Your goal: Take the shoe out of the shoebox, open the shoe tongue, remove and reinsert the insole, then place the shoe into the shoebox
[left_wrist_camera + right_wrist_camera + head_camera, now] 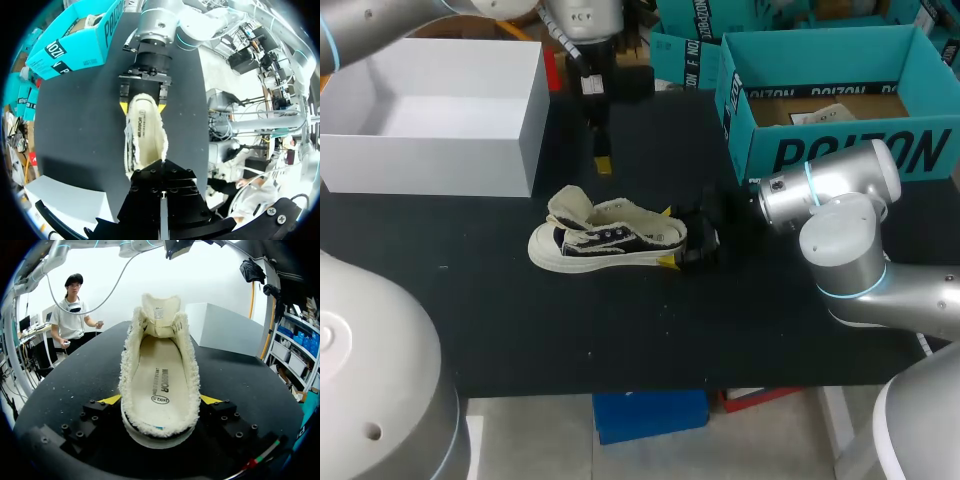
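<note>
Head view: a fleece-lined sneaker (605, 240) stands on its sole on the black table (620, 330), outside the white shoebox (530, 120), its heel clamped from both sides by the right gripper (670, 238).
Behind the sneaker, the left gripper (603, 163) hangs pinched together on nothing. The sneaker is probably light, with soft sides over a firmer sole, so the heel looks like the steady hold. The insole (160, 375) lies flat inside and looks thin and bendy, probably best pinched at its heel edge. The tongue (160, 315) stands upright at the toe end.
</note>
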Controlling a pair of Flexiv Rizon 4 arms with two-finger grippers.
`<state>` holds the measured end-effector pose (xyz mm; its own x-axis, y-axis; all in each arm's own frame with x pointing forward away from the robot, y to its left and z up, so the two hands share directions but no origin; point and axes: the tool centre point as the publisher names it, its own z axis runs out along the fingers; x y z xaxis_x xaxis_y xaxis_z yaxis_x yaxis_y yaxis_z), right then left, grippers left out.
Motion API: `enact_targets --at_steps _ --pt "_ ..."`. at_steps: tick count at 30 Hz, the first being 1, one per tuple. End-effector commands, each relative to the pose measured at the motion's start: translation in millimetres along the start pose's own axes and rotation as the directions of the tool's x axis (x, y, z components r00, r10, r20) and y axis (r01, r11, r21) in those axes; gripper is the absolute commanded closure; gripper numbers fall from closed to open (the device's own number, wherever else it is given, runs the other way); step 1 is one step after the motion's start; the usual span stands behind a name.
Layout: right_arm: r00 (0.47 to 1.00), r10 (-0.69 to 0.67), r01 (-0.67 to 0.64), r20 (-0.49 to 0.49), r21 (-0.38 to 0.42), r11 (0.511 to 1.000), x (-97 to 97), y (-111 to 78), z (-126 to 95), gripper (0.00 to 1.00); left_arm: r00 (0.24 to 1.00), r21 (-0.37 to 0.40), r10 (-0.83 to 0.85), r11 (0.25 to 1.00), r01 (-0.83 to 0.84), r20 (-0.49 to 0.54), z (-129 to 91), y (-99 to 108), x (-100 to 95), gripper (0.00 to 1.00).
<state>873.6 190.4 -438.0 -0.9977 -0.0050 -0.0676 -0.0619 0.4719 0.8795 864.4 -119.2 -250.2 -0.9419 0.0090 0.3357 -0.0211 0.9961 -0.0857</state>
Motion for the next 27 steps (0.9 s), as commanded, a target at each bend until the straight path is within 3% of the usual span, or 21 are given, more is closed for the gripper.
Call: enact_targets --at_steps 1,10,27 --pt "1.0 0.002 -0.002 0.0 0.001 1.0 -0.9 -2.0 1.0 1.0 1.0 0.03 0.001 1.0 -0.001 0.002 11.3 5.3 -2.8 1.0" --pt "1.0 0.002 -0.002 0.0 0.001 1.0 -0.9 -2.0 1.0 1.0 0.999 0.013 -0.034 0.999 0.033 0.02 27.7 2.9 -4.6 1.0" --pt "1.0 0.002 -0.002 0.0 0.001 1.0 -0.9 -2.0 1.0 1.0 0.999 0.013 -0.034 0.999 0.033 0.02 27.7 2.9 -4.6 1.0"
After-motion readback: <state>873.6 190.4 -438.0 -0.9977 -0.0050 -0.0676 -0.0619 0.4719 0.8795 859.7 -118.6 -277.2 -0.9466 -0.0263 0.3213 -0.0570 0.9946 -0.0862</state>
